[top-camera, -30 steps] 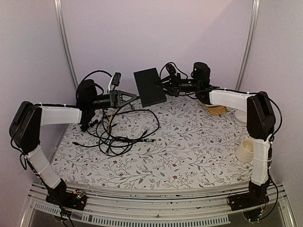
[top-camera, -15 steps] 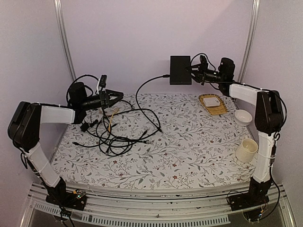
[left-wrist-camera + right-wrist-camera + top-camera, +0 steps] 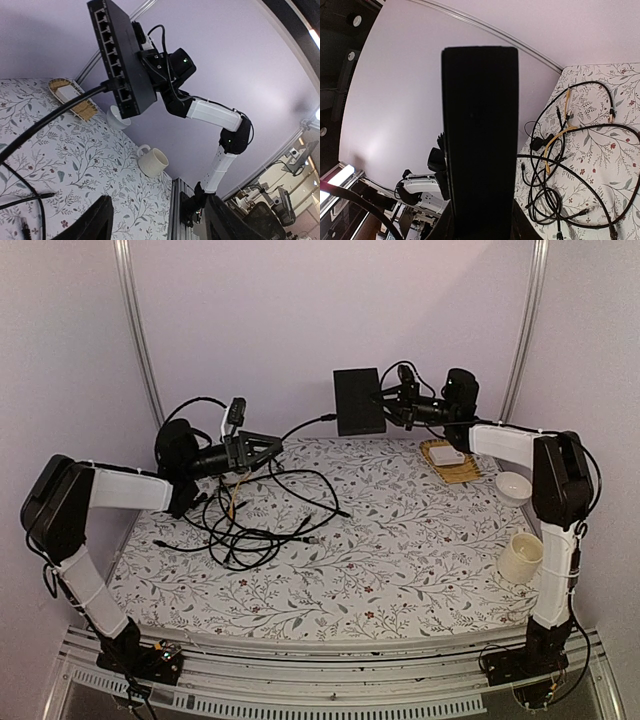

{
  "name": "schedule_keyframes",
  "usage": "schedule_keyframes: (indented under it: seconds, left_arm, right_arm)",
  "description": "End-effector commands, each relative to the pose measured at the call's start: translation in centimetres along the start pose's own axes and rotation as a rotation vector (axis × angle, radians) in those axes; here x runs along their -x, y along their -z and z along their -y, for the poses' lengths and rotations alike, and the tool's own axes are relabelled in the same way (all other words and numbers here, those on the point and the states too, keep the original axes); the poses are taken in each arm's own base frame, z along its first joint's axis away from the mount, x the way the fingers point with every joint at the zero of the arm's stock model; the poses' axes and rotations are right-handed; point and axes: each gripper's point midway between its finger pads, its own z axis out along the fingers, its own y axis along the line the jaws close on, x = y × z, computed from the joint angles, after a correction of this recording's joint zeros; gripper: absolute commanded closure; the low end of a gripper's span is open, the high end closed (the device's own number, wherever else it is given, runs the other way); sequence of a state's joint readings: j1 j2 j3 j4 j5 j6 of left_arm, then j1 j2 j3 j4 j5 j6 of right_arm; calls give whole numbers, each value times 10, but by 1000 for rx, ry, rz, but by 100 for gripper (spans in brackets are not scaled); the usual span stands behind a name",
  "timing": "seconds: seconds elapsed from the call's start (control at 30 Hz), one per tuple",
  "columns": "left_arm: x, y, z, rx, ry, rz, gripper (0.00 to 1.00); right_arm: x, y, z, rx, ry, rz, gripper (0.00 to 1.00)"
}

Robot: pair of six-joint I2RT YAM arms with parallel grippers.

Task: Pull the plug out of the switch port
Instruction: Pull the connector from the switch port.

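**Q:** Where is the flat black rectangular switch (image 3: 358,402), and what holds it?

**A:** You hold it in the air above the far edge of the flower-patterned table (image 3: 400,570). Your right gripper (image 3: 386,405) is clamped on its body, and the row of ports faces your left arm.

**Q:** And the plug?

**A:** The small black plug (image 3: 114,86) is still seated in one port of the row. Its thick black cable (image 3: 50,117) sags toward the tangle of dark cords (image 3: 240,525) on the table.

**Q:** What is the left side doing?

**A:** Your left gripper (image 3: 275,446) hangs above the cords, well apart from the switch. Its fingers (image 3: 97,222) are spread with nothing between them.

**Q:** How far along are you?

**A:** As I judge it, only the lifting and presenting of the switch are done. You have yet to reach the plug, grasp it at the port and draw it straight out.
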State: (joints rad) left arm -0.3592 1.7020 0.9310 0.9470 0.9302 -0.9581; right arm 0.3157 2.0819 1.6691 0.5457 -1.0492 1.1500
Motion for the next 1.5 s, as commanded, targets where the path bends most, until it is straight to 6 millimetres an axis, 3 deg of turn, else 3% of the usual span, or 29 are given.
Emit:
schedule_keyframes:
  seconds: [0.0,0.27,0.43,0.73,1.47]
  left_arm:
    - [-18,-23,20,-63,12,29,33]
    - [-24,-48,15,7,41,107,32]
    - [-14,-44,-8,145,75,254,31]
    - [-2,-40,-21,214,110,364,31]
    - [8,-46,-8,140,119,393,45]
  right_arm:
    - [-6,-10,-62,104,128,17,98]
    - [-27,-28,-66,117,105,8,98]
    - [-41,-37,-69,123,89,9,98]
    - [-49,-44,-73,133,82,3,98]
    - [-57,-56,-76,148,80,-13,98]
